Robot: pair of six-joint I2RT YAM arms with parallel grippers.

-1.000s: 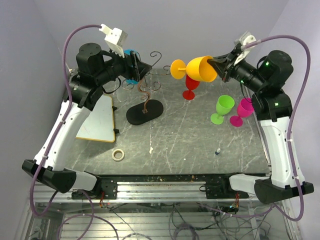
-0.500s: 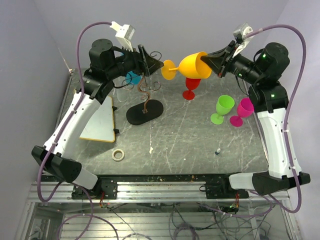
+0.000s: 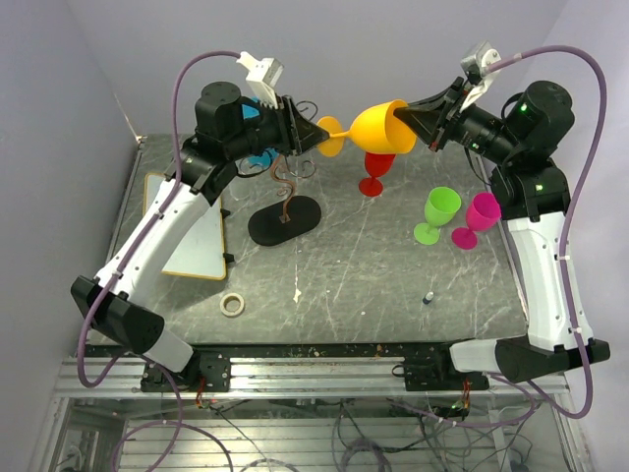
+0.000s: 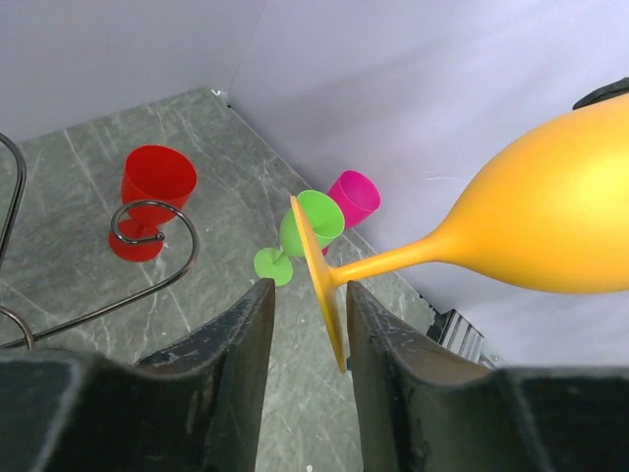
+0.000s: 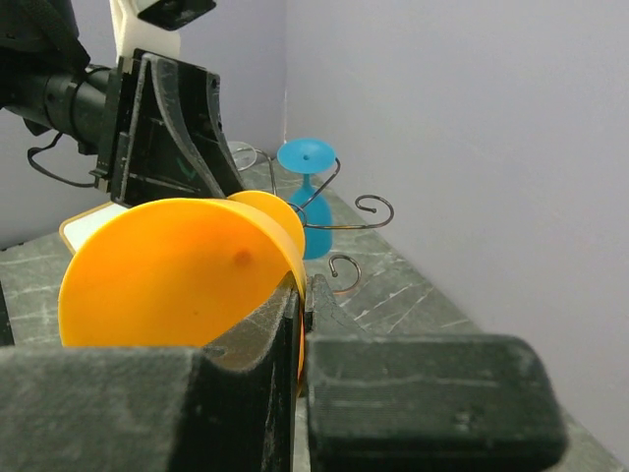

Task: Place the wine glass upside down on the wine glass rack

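An orange wine glass hangs on its side high over the table's back. My right gripper is shut on its rim, one finger inside the bowl. My left gripper straddles the glass's foot: the disc lies against the right finger, and a gap shows on the left. The wine glass rack stands just below and left, a dark oval base with a wavy wire stem. Its scroll arms carry a blue glass hung upside down.
A red glass stands upright behind the rack's right. A green glass and a pink glass stand at the right. A white board lies at the left, with a tape roll nearer the front.
My left arm swung right from the rack to the orange glass's foot and its jaws narrowed around the disc. The right arm levelled the glass leftward, then held still.
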